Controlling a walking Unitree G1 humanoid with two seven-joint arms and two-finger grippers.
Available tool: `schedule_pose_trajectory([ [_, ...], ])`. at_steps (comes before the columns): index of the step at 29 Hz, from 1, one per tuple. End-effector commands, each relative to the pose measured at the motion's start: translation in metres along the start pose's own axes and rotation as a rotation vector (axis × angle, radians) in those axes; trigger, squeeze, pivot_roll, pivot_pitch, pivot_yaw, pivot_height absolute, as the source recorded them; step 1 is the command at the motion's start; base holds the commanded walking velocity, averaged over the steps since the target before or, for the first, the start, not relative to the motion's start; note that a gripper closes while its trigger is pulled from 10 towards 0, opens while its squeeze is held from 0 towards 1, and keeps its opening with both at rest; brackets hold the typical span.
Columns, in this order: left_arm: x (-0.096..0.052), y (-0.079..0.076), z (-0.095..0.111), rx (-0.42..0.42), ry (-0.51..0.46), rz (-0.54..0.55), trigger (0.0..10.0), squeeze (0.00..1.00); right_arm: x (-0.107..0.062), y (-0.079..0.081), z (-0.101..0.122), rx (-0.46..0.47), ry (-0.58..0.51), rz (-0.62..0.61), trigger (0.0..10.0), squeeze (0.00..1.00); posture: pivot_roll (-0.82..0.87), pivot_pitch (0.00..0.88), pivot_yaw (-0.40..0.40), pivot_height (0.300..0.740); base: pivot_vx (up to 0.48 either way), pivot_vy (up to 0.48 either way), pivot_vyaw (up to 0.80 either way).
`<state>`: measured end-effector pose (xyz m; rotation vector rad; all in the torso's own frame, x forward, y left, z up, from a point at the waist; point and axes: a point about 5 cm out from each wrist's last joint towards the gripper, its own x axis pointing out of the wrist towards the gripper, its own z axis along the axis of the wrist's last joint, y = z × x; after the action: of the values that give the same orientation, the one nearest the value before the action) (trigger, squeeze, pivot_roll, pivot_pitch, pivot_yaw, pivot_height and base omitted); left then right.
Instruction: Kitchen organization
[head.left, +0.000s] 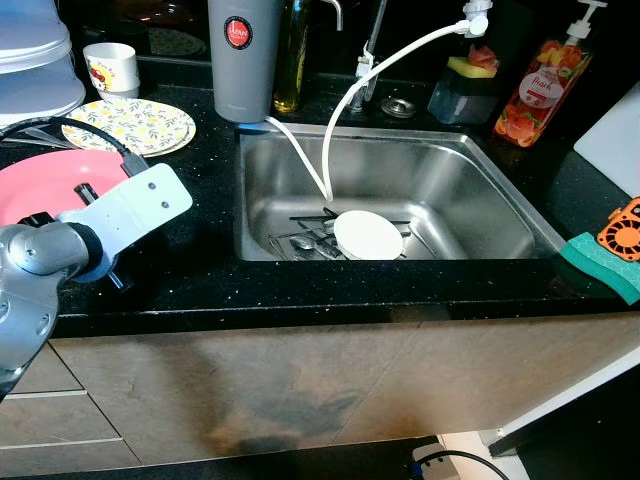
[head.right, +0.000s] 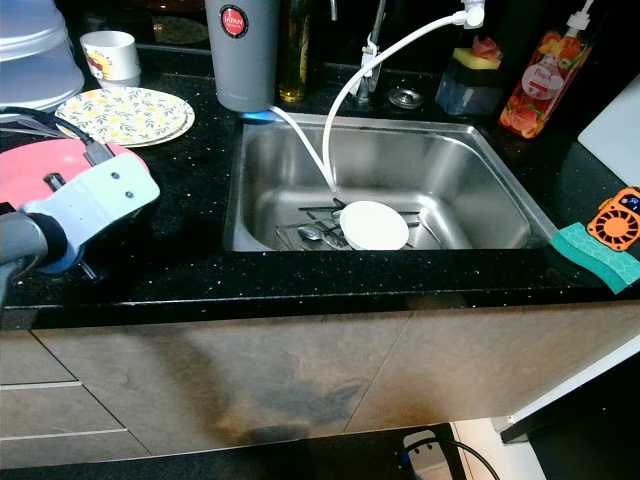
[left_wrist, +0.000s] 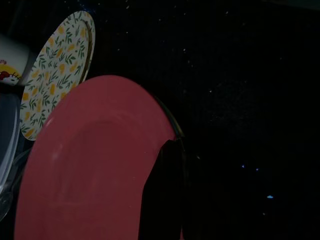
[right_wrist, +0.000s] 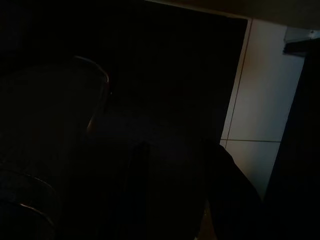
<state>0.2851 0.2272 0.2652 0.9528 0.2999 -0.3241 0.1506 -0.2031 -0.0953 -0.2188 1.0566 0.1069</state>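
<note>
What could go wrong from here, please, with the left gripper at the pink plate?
The left gripper is at the rim of the pink plate; a grip that shallow could let it slip onto the black counter. The floral plate and mug sit close behind, so a swing could knock them. The idle right gripper cannot help.

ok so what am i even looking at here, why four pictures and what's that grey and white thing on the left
It is a humanoid robot at a kitchen counter. The two bright pictures come from cameras in its head, looking down. The grey and white thing is its left arm. The two dark pictures come from cameras on its wrists. The left wrist view shows a black finger of the left gripper at the edge of a pink plate; whether it grips the plate is unclear. The right wrist view is too dark to read. On the black counter sit a flowered plate, a cup, a soap bottle and a green sponge. The sink holds a white dish and cutlery.
</note>
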Motion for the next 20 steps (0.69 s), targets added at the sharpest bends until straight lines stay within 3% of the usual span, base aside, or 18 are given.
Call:
schedule_pose_trajectory([
  [1, 0.0, -0.002, 0.002, 0.014, -0.004, -0.003, 0.0, 0.0, -0.001, 0.0, -0.004, -0.003, 0.019, 0.003, 10.0, 0.0, 0.2, 0.032, -0.109, 0.74, 0.0, 0.0, 0.0],
  [9, 0.003, 0.004, 0.006, 0.038, -0.027, 0.059, 0.0, 0.0, -0.001, 0.0, -0.004, -0.004, 0.02, 0.003, 10.0, 0.0, 0.2, 0.033, -0.11, 0.74, 0.0, 0.0, 0.0],
  [14, 0.001, 0.018, 0.006, 0.039, -0.018, 0.138, 0.0, 0.0, -0.001, 0.0, -0.005, -0.003, 0.022, 0.004, 10.0, 0.0, 0.2, 0.045, -0.11, 0.74, 0.0, 0.0, 0.0],
  [16, -0.001, 0.019, 0.003, 0.041, 0.006, 0.126, 10.0, 0.0, -0.001, 0.001, -0.006, -0.003, 0.024, 0.005, 10.0, 0.0, 0.2, 0.045, -0.11, 0.74, 0.0, 0.0, 0.0],
  [20, -0.001, 0.016, 0.004, 0.053, -0.014, 0.12, 10.0, 0.0, -0.001, 0.001, -0.006, -0.003, 0.026, 0.005, 10.0, 0.0, 0.2, 0.048, -0.11, 0.74, 0.0, 0.0, 0.0],
])
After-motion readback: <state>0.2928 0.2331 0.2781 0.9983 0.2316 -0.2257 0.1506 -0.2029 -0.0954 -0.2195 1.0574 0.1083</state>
